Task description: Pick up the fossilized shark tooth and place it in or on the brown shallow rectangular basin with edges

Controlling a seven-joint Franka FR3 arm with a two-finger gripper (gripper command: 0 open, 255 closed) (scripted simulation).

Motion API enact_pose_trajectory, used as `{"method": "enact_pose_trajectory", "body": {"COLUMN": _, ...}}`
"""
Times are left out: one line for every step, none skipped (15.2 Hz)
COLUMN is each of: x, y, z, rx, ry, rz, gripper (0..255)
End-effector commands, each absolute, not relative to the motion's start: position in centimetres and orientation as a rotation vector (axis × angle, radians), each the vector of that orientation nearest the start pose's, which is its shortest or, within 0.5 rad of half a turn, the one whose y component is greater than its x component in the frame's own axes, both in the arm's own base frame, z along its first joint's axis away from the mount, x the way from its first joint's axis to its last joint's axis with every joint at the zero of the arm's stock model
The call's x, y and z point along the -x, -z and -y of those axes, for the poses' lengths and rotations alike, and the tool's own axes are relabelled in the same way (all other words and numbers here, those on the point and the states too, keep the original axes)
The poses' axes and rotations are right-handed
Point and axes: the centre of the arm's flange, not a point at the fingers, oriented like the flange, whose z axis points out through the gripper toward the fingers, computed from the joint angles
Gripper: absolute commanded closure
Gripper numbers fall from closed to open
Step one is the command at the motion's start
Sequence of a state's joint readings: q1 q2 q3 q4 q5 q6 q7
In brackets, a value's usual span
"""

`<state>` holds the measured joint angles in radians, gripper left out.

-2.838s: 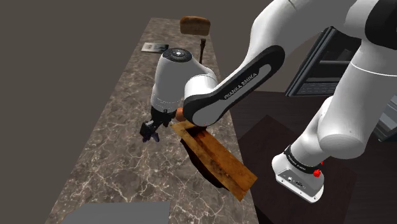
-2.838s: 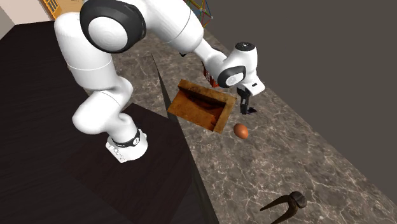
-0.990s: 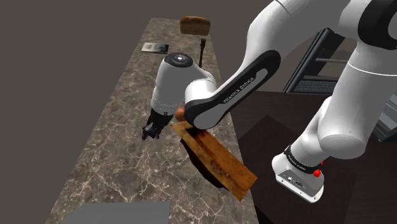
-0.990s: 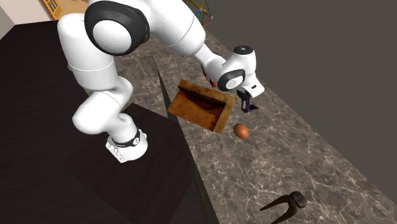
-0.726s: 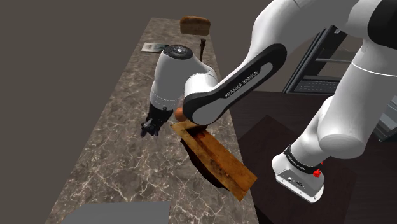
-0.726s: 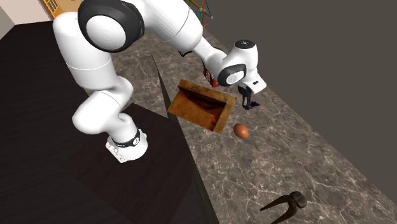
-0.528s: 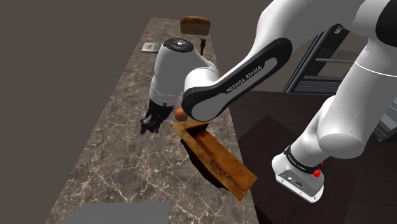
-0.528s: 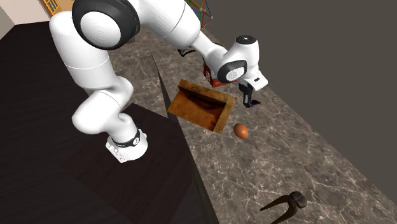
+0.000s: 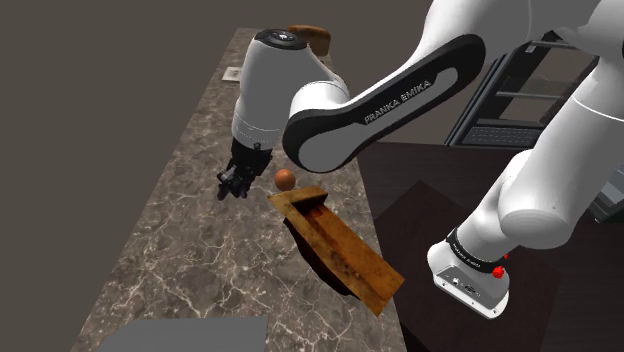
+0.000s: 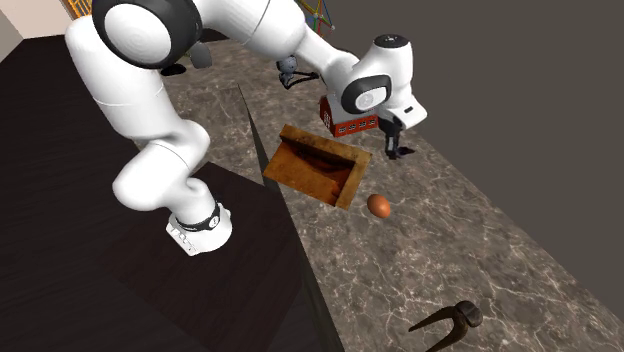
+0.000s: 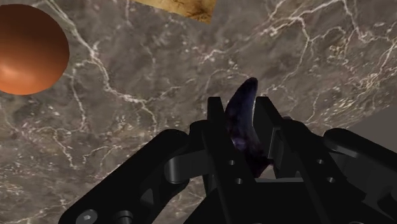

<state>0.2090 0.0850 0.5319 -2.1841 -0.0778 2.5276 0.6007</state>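
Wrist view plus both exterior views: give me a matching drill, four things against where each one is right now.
Things:
1. shark tooth
2. orange-brown ball
3. brown basin
4. dark pincer-shaped tool

Places:
A. at the edge of the marble counter
B. alone at the second exterior view's lower right
C. clasped in the gripper, off the counter
D. on the marble, just off a basin corner

Pairs: 1-C, 2-D, 3-A, 4-B
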Motion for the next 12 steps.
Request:
{"method": "enact_pose_trajectory", "body": {"x": -42.1, "y": -39.3, "z": -38.2, "rx": 2.95, "ry": 0.326, "rz": 0.282, "gripper": 255}}
{"method": "enact_pose_trajectory", "body": {"x": -42.1, "y": -39.8, "z": -38.2, "rx": 2.95, "ry": 0.326, "rz": 0.282, "gripper": 255}}
{"method": "enact_pose_trajectory", "body": {"x": -42.1, "y": -40.3, "z": -38.2, "rx": 2.95, "ry": 0.326, "rz": 0.282, "gripper": 255}}
{"method": "enact_pose_trajectory", "body": {"x": -42.1, "y": -40.9, "z": -38.2, "rx": 2.95, "ry": 0.326, "rz": 0.282, "gripper": 255}}
{"method": "enact_pose_trajectory", "body": {"x": -42.1, "y": -41.4, "z": -38.2, "rx": 2.95, "ry": 0.326, "rz": 0.282, "gripper": 255}}
{"method": "enact_pose_trajectory", "body": {"x": -42.1, "y": -41.9, "z": -38.2, "rx": 2.95, "ry": 0.326, "rz": 0.282, "gripper": 255}}
{"method": "enact_pose_trajectory", "body": {"x": -42.1, "y": -42.4, "z": -38.2, "rx": 2.95, "ry": 0.326, "rz": 0.282, "gripper": 255}}
{"method": "enact_pose_trajectory", "body": {"x": -42.1, "y": -43.0, "z": -38.2, "rx": 2.95, "ry": 0.326, "rz": 0.282, "gripper": 255}}
{"method": "enact_pose_trajectory", "body": {"x": -42.1, "y": -43.5, "z": -38.2, "rx": 2.95, "ry": 0.326, "rz": 0.282, "gripper": 255}}
{"method": "enact_pose_trajectory", "body": {"x": -42.1, "y": -44.0, "z": -38.2, "rx": 2.95, "ry": 0.326, "rz": 0.282, "gripper": 255}}
{"method": "enact_pose_trajectory", "body": {"x": -42.1, "y": -44.6, "z": -38.2, "rx": 2.95, "ry": 0.326, "rz": 0.282, "gripper": 255}}
{"method": "enact_pose_trajectory", "body": {"x": -42.1, "y": -45.1, "z": -38.2, "rx": 2.95, "ry": 0.326, "rz": 0.282, "gripper": 255}}
